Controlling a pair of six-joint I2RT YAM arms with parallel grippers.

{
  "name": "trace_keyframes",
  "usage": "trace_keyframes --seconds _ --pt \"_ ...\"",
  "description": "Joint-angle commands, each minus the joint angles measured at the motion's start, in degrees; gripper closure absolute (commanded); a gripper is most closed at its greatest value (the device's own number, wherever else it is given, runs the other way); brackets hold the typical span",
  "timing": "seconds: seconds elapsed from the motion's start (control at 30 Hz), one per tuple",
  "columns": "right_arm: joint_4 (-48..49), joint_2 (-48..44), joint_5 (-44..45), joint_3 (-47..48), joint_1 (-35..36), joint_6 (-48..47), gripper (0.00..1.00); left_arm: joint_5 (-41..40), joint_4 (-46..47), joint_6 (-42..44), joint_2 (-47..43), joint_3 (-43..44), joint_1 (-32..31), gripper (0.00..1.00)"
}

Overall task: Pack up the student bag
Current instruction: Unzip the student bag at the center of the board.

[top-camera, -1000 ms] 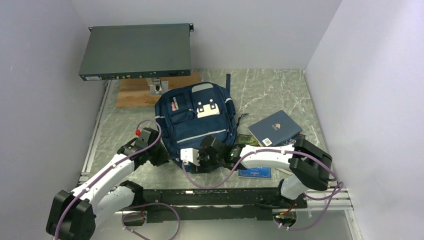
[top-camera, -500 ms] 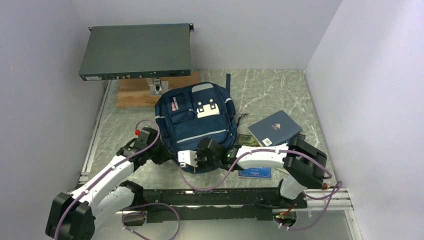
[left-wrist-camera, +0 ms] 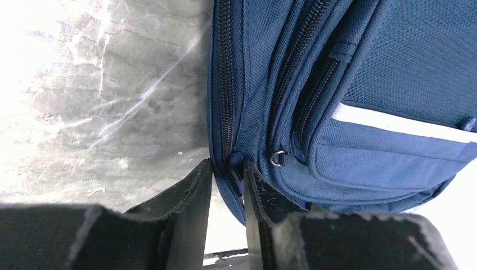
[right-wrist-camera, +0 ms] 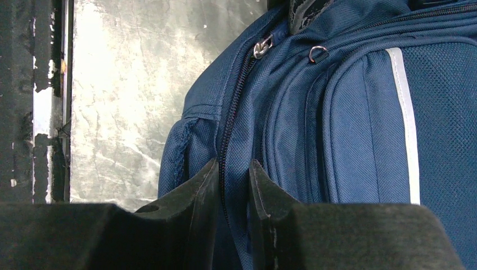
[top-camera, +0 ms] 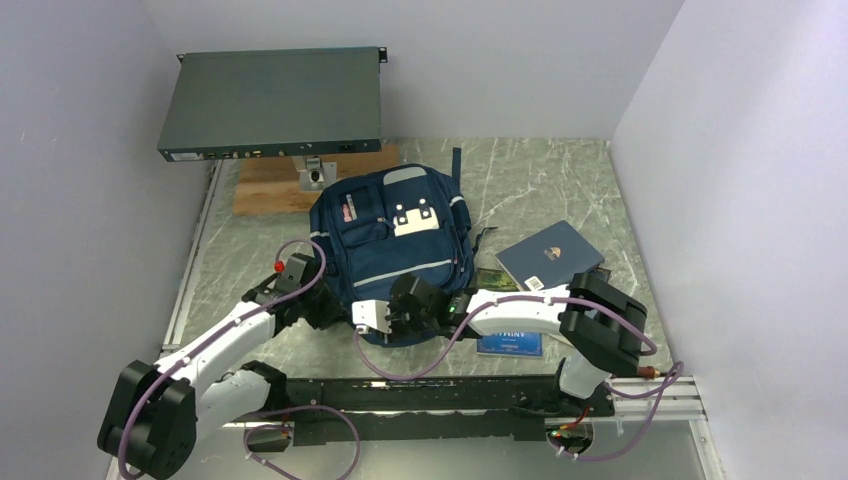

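Where the green marbled tabletop (top-camera: pixel 540 185) carries the lot, the student bag (top-camera: pixel 390 235) lies flat near its middle, front pocket up, white-grey patch (top-camera: pixel 416 219) uppermost, bottom end toward the arm bases. Left hand (left-wrist-camera: pixel 227 171): at the bag's lower left corner, fingers (left-wrist-camera: pixel 194 216) drawn close and clamped on the main zip seam, fabric filling the narrow gap. Right hand (right-wrist-camera: pixel 233 166): at the bag's bottom edge, just beside the left one, fingers (right-wrist-camera: pixel 264 211) likewise close together and pinching the seam along the zip line. Fittings seen from the wrists: one silver zip slider (right-wrist-camera: pixel 260 48), one small metal ring (right-wrist-camera: pixel 318 53), one grey reflective stripe (right-wrist-camera: pixel 406 124). To the right of the bag: a navy book (top-camera: pixel 549 256), tilted, resting on other flat items; a small blue booklet (top-camera: pixel 510 345) partly under the right arm. At the far left: a dark-grey flat metal unit (top-camera: pixel 272 102) raised on a bracket above a wooden board (top-camera: pixel 268 185).
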Motion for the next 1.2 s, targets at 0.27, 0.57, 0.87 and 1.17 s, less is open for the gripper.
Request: trace_keyframes --seconds 0.27,0.57,0.87,1.17 --pt "0.5 3.7 0.3 3.8 1.1 -1.5 0.76 -2.1 3.8 2.5 4.5 1.3 0.2 0.59" --pt "-1.9 5.3 3.1 6.0 1.6 -1.0 0.89 -0.8 2.1 5.1 5.8 3.3 -0.2 0.78" --pt "-3.1 5.7 2.9 6.5 1.7 -0.9 1.0 -0.3 -3.9 5.2 -0.7 4.9 -0.4 0.87" --pt "-3.7 6.5 2.0 7.8 1.4 3.9 1.0 3.5 7.5 3.7 -9.4 -2.9 -0.3 1.0"
